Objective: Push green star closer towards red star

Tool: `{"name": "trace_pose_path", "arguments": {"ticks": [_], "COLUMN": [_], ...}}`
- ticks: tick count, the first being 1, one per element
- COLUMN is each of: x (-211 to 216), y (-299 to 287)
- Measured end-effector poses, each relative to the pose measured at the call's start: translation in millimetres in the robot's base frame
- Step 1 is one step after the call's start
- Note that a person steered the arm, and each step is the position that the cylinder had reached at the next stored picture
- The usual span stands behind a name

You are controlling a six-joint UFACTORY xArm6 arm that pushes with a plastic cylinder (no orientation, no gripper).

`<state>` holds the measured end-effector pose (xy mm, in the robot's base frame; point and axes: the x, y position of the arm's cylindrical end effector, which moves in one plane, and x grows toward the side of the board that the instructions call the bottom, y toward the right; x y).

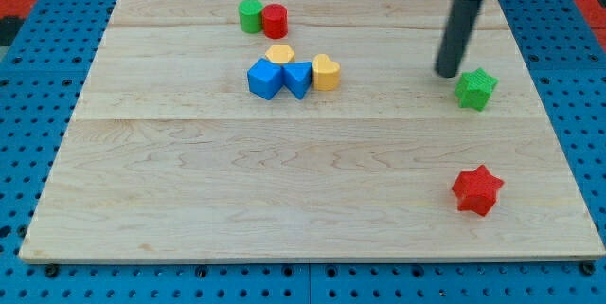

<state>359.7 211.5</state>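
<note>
The green star (476, 88) lies at the view's right, in the upper half of the wooden board (284, 200). The red star (476, 190) lies below it, near the board's lower right. My tip (446, 73) is just to the upper left of the green star, close to it or touching it. The dark rod rises from there to the view's top edge.
A green cylinder (250, 15) and a red cylinder (275, 21) stand side by side near the top centre. Below them sit a yellow hexagon (279, 55), a blue cube (265, 79), a blue block (297, 79) and a yellow block (325, 73).
</note>
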Motion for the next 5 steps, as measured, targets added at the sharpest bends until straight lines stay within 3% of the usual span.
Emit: {"name": "trace_pose_path", "arguments": {"ticks": [1,2,3,4,5], "x": [-7,32,79,60,9], "y": [36,65,-10,41,21]}}
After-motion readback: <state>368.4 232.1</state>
